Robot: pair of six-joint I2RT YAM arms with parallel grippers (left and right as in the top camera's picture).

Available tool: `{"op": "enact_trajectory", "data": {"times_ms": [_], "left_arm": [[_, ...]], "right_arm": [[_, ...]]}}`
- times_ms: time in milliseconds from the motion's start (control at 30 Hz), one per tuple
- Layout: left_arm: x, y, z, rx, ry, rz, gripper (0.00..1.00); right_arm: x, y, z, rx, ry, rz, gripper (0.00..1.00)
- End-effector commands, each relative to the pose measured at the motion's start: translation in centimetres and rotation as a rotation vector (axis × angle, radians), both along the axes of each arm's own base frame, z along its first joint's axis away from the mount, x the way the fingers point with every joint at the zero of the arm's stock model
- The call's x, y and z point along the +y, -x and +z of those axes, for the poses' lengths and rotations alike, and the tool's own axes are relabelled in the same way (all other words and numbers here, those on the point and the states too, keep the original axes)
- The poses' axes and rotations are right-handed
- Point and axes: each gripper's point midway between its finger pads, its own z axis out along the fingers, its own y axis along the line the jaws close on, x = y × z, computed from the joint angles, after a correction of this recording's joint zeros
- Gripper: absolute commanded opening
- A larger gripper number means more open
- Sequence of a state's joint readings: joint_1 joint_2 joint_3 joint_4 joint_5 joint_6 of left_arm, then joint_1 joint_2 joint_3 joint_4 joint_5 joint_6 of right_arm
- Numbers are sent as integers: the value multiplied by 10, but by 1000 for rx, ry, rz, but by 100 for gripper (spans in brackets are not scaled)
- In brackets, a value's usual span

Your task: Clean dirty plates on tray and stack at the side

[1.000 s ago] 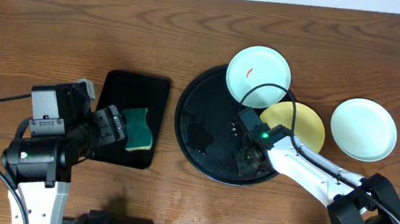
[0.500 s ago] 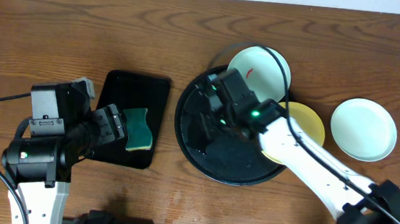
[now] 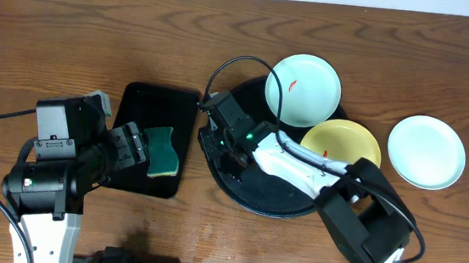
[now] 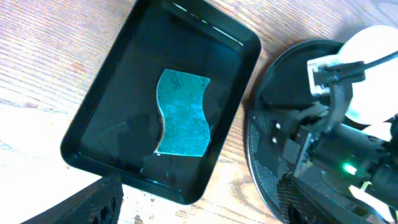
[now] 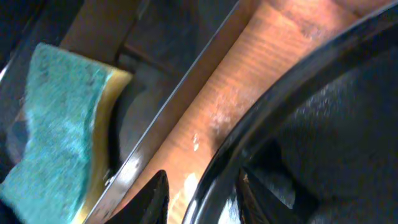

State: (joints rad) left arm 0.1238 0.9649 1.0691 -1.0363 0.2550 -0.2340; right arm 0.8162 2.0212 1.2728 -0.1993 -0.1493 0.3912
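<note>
Overhead, the right gripper (image 3: 215,134) has swung left across the round tray (image 3: 242,188), away from the smeared mint plate (image 3: 303,88) on its far rim; the left gripper (image 3: 137,150) gapes empty. Left wrist: the sponge (image 4: 180,112) lies just below. Right wrist: parted, empty fingertips (image 5: 157,194) face it leftward.

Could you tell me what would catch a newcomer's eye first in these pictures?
The green sponge in the rectangular black tray at left stands out most. At the round tray's far edge sits a mint plate with a red smear, a yellow plate beside it.
</note>
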Motion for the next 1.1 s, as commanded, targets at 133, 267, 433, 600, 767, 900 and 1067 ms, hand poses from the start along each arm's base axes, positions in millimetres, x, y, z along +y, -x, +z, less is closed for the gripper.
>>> {"op": "enact_trajectory", "data": {"times_ms": [133,267,433,600,767,900,1067], "left_arm": [[3,-1,8,-22,-23,-2,80],[3,1,7,-12,-21,-2,80],[3,2,6,-9,-21,-2,80],[3,2,6,-9,-21,-2,80],[3,2,6,-8,-21,-2,80],[3,2,6,-8,-21,-2,80],[3,3,6,-4,-20,-2,80]], "right_arm": [[-6,-17,-20,-110,104,-98,27],[-19,-29,-20,-161,150,-178,23],[-26,-32,-22,-151,166,-211,20],[-41,-34,-25,-158,220,-271,18],[-45,-33,-27,-153,237,-278,18],[-48,-30,-29,-142,255,-275,18],[-53,-26,-33,-125,283,-268,25]]}}
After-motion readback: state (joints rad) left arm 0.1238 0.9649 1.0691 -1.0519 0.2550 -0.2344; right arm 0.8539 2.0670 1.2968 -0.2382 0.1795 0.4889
